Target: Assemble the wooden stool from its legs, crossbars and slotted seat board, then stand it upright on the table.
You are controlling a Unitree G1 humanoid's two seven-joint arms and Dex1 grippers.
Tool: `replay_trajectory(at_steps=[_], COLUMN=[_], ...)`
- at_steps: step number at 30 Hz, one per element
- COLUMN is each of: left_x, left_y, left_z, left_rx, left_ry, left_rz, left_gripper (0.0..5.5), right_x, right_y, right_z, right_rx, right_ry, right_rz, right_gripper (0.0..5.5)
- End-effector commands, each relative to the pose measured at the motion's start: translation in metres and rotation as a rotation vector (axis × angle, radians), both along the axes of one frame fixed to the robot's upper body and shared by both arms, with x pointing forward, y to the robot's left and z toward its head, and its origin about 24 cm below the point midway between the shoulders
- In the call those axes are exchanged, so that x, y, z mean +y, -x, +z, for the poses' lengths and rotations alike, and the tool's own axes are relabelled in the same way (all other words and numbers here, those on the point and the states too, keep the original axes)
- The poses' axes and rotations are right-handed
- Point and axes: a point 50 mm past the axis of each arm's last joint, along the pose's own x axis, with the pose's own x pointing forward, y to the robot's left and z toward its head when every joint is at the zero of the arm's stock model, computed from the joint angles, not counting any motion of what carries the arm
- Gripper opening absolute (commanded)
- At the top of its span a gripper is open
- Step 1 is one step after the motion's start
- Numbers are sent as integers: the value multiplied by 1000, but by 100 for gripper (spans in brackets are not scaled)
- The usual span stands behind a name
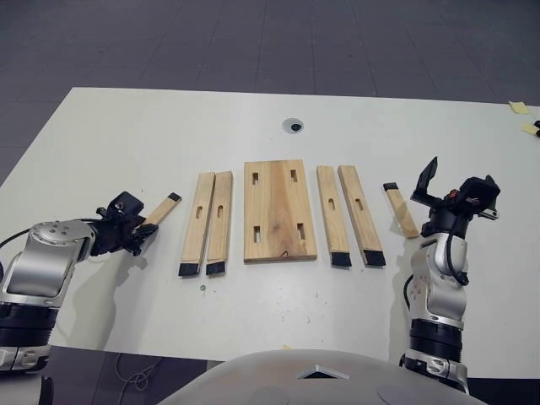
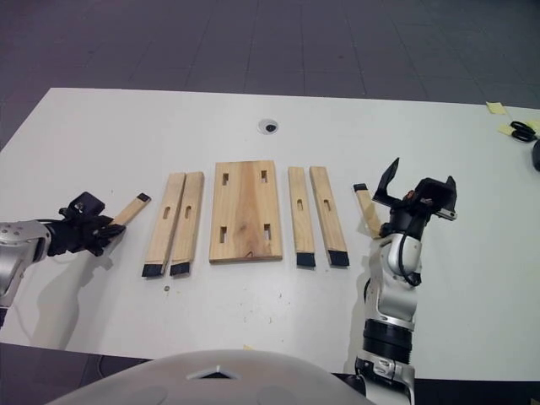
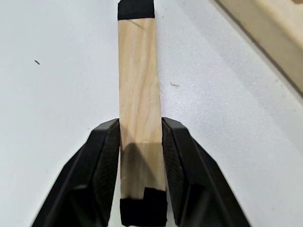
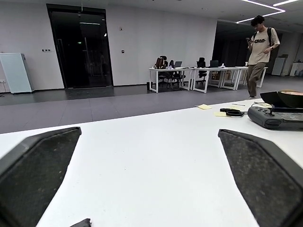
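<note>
The slotted seat board (image 1: 279,210) lies flat at mid table. Two long legs (image 1: 209,223) lie side by side to its left and two more (image 1: 347,216) to its right, black tips toward me. A short crossbar (image 3: 137,71) points away from my left gripper (image 1: 135,232), whose fingers (image 3: 106,156) press on both sides of its near end, low over the table at the left. A second short crossbar (image 1: 401,210) rests at the right. Just beyond it my right gripper (image 1: 456,190) is raised and open, with nothing between its pads (image 4: 42,161).
The white table (image 1: 126,135) has a round cable hole (image 1: 293,126) behind the board. A tiny screw (image 1: 202,288) lies near the left legs. Yellow notes (image 1: 519,107), scissors (image 2: 525,129) and a dark controller (image 4: 274,116) sit at the far right.
</note>
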Motion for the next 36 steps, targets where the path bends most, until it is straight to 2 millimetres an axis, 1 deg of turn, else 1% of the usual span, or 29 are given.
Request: replay_trajectory(at_steps=[1, 2, 3, 4, 5, 6, 8, 9, 10, 11, 13, 16, 19, 21, 23, 25, 28, 31, 36], left_x=[-11, -18, -26, -32, -40, -48, -62, -69, -78, -88, -113, -147, -173, -189, -201, -208, -212, -216, -219], left_y=[27, 16, 2, -12, -23, -34, -45, -47, -48, -49, -49, -45, -41, -38, -35, -31, -31, -32, -34], left_z=[-36, -29, -15, 2, 22, 47, 87, 101, 110, 115, 116, 105, 101, 99, 98, 96, 91, 88, 88], left_rx=[83, -5, -132, -267, -401, -557, -810, -896, -948, -975, -970, -902, -863, -849, -843, -837, -835, -853, -883], left_ry=[45, 66, 95, 123, 150, 183, 230, 261, 292, 320, 359, 419, 496, 537, 562, 579, 562, 523, 490], left_rz=[65, 74, 85, 103, 122, 127, 115, 110, 93, 62, -67, -244, -364, -435, -475, -497, -505, -516, -522], left_gripper=[128, 128, 128, 128, 128, 128, 128, 128, 128, 128, 128, 128, 128, 128, 128, 128, 128, 128, 128], right_x=[-6, -10, -11, -11, -6, 3, 27, 38, 50, 60, 76, 94, 103, 110, 112, 114, 119, 123, 124], right_y=[-13, -16, -20, -24, -30, -37, -45, -46, -45, -41, -32, -24, -19, -17, -17, -18, -22, -29, -30], right_z=[18, 21, 28, 37, 49, 63, 89, 98, 104, 109, 116, 116, 118, 117, 112, 104, 99, 95, 98], right_rx=[-28, -31, -47, -75, -122, -183, -268, -284, -269, -255, -214, -132, -86, -44, 2, 56, 88, 114, 101], right_ry=[56, 67, 67, 58, 11, -66, -235, -315, -389, -426, -507, -574, -637, -640, -614, -567, -563, -574, -684], right_rz=[55, 62, 87, 126, 200, 310, 577, 709, 853, 992, 1195, 1352, 1426, 1468, 1450, 1427, 1391, 1332, 1278], right_gripper=[540, 540, 540, 540, 540, 540, 540, 540, 540, 540, 540, 540, 540, 540, 540, 540, 540, 494, 412])
